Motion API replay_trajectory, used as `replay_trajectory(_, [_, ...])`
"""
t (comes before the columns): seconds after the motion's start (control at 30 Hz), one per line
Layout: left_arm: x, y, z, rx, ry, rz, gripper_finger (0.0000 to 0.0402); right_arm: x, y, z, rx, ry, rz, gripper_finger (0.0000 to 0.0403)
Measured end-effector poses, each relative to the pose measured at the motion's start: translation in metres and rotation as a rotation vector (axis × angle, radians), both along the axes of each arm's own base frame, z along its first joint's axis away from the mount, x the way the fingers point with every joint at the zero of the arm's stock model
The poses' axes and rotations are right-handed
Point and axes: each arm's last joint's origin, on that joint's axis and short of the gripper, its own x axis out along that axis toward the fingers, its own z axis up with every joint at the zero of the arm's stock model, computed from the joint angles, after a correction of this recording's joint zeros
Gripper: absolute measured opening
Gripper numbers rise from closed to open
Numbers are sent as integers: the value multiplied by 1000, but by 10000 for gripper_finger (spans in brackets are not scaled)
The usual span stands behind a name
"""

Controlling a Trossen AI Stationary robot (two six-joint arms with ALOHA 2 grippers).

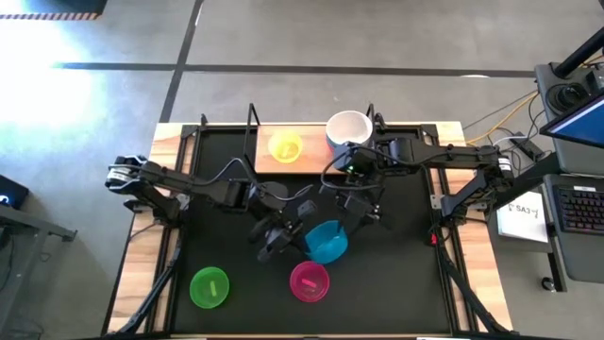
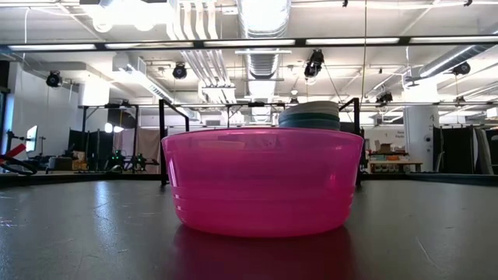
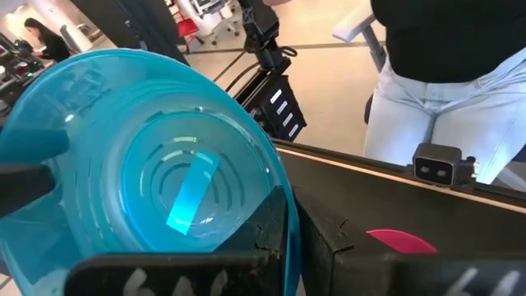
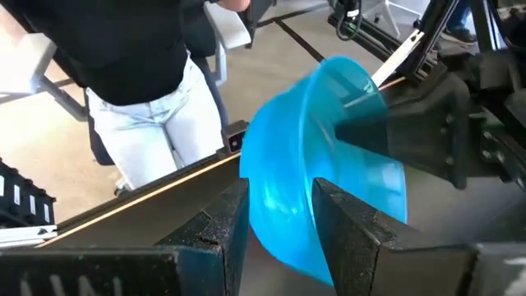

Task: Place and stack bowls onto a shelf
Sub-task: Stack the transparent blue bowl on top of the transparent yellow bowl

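Bowls and shelf, seen from above. One blue bowl (image 1: pixel 327 243) hangs tilted over the middle of the black mat (image 1: pixel 415 283), pinched at its rim by the closed left gripper (image 1: pixel 300 229); the right gripper (image 1: pixel 363 219) straddles the opposite rim (image 4: pixel 283 197), its fingers (image 4: pixel 218 226) spread on either side of the wall. Green (image 1: pixel 209 287) and magenta (image 1: pixel 309 281) bowls rest on the mat's near side. On the wooden shelf (image 1: pixel 311 156) at the far edge sit a yellow bowl (image 1: pixel 285 145) and a stack topped by a white bowl (image 1: pixel 347 129). A person (image 3: pixel 448 74) sits at the table's near side.
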Motion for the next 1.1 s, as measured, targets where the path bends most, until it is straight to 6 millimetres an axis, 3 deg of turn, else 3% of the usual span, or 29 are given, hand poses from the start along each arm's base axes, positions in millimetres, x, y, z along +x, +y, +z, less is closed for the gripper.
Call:
replay_trajectory(0.3, [3, 9, 2, 10, -35, 40, 0, 0, 0, 0, 17, -2, 17, 114])
replay_trajectory(0.7, [4, 9, 5, -30, -32, 90, 8, -3, 2, -2, 41, 43, 35, 15])
replay_trajectory(0.83, [6, 10, 8, -67, -43, 138, 37, -5, 2, -3, 50, 71, 33, 11])
replay_trajectory(1.1, [7, 12, 10, -75, -59, 225, 131, -5, 0, -4, 24, 99, -12, 8])
